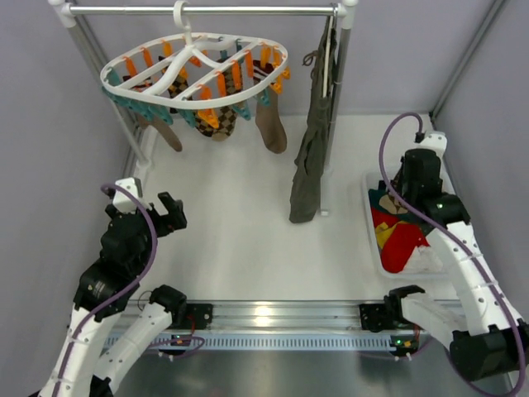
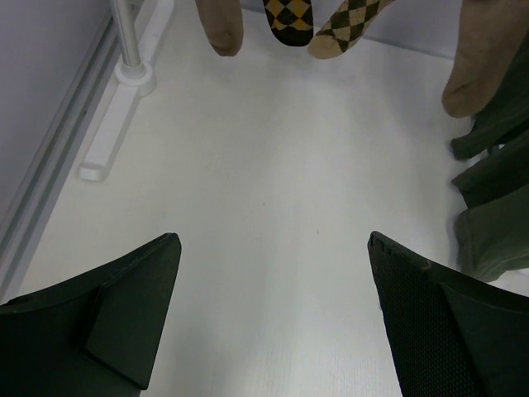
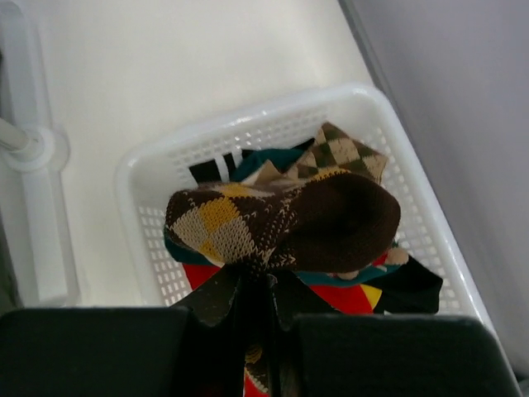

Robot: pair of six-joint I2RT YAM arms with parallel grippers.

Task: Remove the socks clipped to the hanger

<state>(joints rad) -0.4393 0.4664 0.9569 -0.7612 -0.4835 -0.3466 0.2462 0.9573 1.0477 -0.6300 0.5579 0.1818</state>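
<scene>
- Plainly, the nearest risk is at the basket [image 3: 248,116]: the right jaws are pressed together on a bunched fold of an argyle sock [image 3: 281,219], which hangs over the clothes piled inside. If it catches on a pad when the jaws spread, it could ride back out and land on the tabletop [image 1: 240,223].
- The heap in the basket looks high near the middle. A sock let go from the side could slide over the rim.
- The other socks [image 1: 219,120] hang by their cuffs from the hanger [image 1: 192,59], toes down, well clear of the tabletop. The left jaws are spread wide and empty, high over the tabletop and facing those toes.
- The two argyle toes in the left wrist view hang just beside each other. A closing grip there could take both, and two clips [image 1: 231,74] are likely to resist more than one.
- The hanger hangs on the rail [image 1: 207,10] by its hook alone. A sideways or jerky pull could set it swinging, tip it, or unhook it, so a straight downward pull looks safer.
- A grip on a toe tip alone may slip off before the clip gives.
- The dark garment [image 1: 310,165] hangs near the right-hand tan sock [image 2: 479,66]. A reach there could snag its folds instead.
</scene>
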